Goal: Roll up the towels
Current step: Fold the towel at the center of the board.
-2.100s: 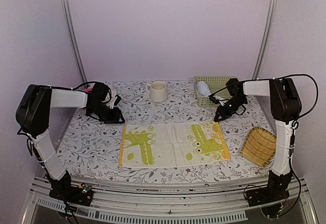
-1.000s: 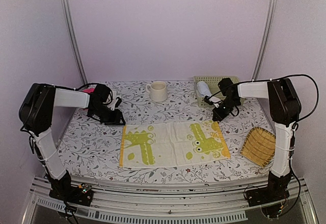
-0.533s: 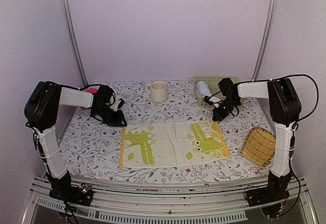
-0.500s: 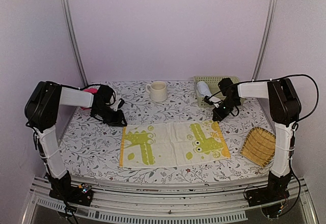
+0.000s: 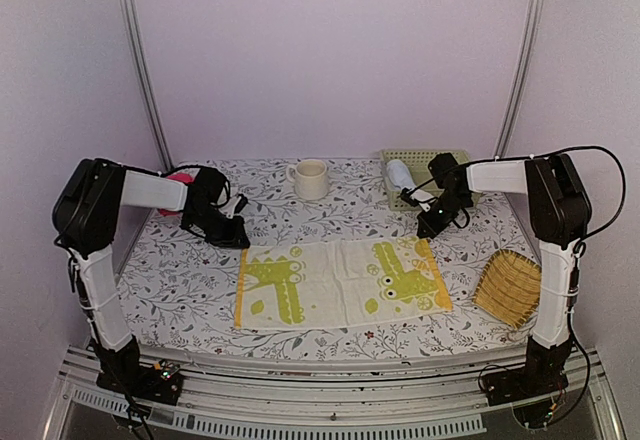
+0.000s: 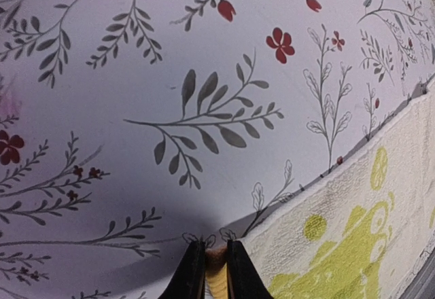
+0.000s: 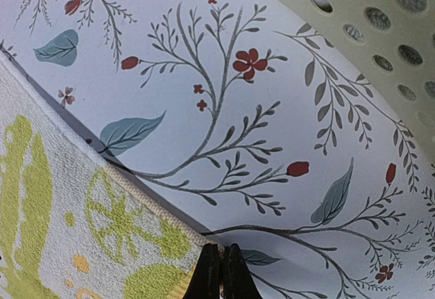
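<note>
The yellow-green and cream patterned towel (image 5: 340, 282) lies flat across the middle of the table. My left gripper (image 5: 238, 240) is at its far left corner, closing on the orange edge of the towel (image 6: 353, 231), which shows between the fingers of this gripper (image 6: 214, 265). My right gripper (image 5: 427, 230) is at the far right corner, and in the right wrist view it (image 7: 221, 265) is shut on the corner of the towel (image 7: 68, 224). The pale blue towel (image 5: 400, 173) lies rolled in the green basket.
The green perforated basket (image 5: 445, 156) stands at the back right, close to my right gripper; its wall shows in the right wrist view (image 7: 360, 34). A cream mug (image 5: 310, 178) stands at the back centre. A yellow bamboo tray (image 5: 510, 285) lies at the right edge. A pink object (image 5: 178, 177) lies behind the left arm.
My left gripper has slid right and nearer, onto the towel's far left corner. My right gripper closed at the far right corner a moment ago and has stayed there since.
</note>
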